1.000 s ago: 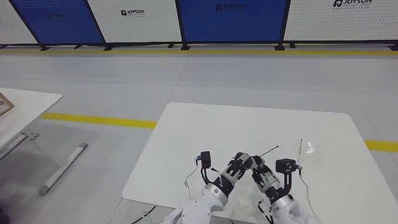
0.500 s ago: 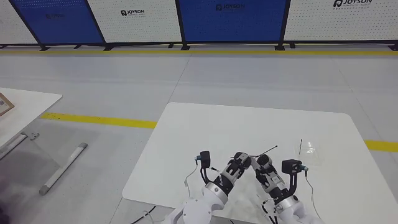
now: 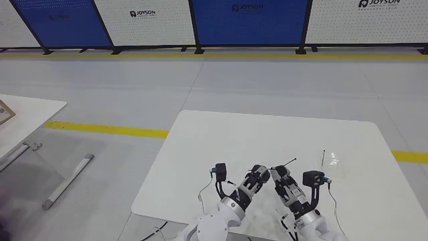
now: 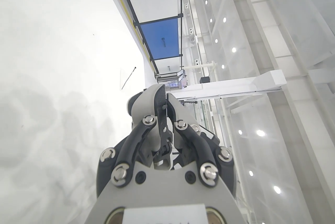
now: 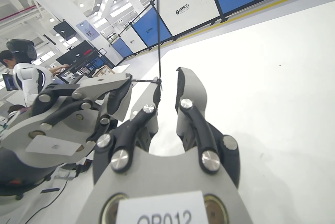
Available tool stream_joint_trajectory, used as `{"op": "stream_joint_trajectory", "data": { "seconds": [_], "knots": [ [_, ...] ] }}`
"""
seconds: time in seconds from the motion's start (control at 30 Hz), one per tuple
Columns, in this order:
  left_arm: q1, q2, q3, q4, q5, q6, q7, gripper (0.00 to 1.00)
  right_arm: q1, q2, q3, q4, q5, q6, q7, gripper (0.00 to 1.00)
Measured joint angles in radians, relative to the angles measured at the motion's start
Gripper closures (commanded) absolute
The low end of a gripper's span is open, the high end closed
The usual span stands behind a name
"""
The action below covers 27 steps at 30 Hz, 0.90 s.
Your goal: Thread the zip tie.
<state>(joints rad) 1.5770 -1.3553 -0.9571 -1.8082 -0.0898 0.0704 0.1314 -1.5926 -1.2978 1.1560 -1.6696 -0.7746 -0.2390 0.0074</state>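
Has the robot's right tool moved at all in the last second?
Yes, slightly: the right tool has shifted sideways toward the spare zip tie lying on the table, which stayed put.

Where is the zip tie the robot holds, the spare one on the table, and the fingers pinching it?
Held zip tie (image 5: 158, 26): right wrist view, midway along its strap.
Spare zip tie (image 4: 128, 78): left wrist view, middle of its strap.
Left fingers (image 4: 149, 102): left wrist view, pale outer face of one finger.
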Motion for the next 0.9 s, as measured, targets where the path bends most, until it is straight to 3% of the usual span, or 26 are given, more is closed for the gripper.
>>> {"op": "stream_joint_trajectory", "data": {
  "seconds": [0.37,0.9],
  "knots": [
    [-0.003,-0.001,0.005,0.001,0.003,0.004,0.004,1.0,0.0,0.001,-0.004,0.001,-0.018,0.006,0.003,1.0],
    [0.004,-0.001,0.003,-0.01,-0.009,-0.024,0.003,1.0,0.009,0.001,-0.016,0.018,-0.027,-0.005,0.008,1.0]
  ]
}}
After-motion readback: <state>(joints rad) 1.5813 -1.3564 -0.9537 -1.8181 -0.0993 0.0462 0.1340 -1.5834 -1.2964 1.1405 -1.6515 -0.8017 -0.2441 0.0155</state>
